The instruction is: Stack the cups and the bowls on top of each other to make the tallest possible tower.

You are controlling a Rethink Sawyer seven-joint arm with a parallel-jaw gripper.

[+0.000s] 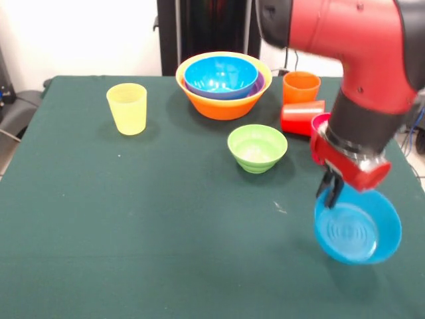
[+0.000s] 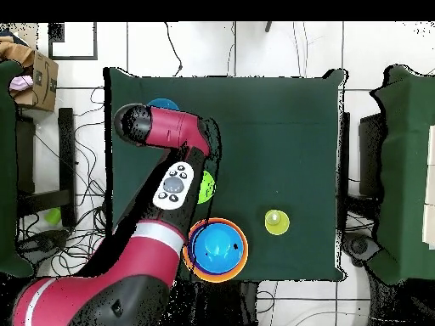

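Note:
My gripper (image 1: pixel 330 193) is shut on the rim of a blue bowl (image 1: pixel 358 232), which hangs tilted at the table's front right; it shows partly under the arm in the overhead view (image 2: pixel 163 104). A second blue bowl (image 1: pixel 220 75) sits nested in a purple bowl (image 1: pixel 257 85) inside the large yellow-orange bowl (image 1: pixel 224 106) at the back. A light green bowl (image 1: pixel 257 147) stands mid-table. The yellow cup (image 1: pixel 127 108) stands upright at the left. The orange cup (image 1: pixel 301 87) stands upright; the red cup (image 1: pixel 301 117) lies on its side. The pink cup (image 1: pixel 319 122) is mostly hidden by the arm.
The arm (image 2: pixel 174 182) crosses the table's left part in the overhead view and hides the cups there. The green bowl (image 2: pixel 207 187), the yellow cup (image 2: pixel 276 222) and the bowl nest (image 2: pixel 217 249) show beside it. Dark green cloth (image 1: pixel 133 232) covers the table.

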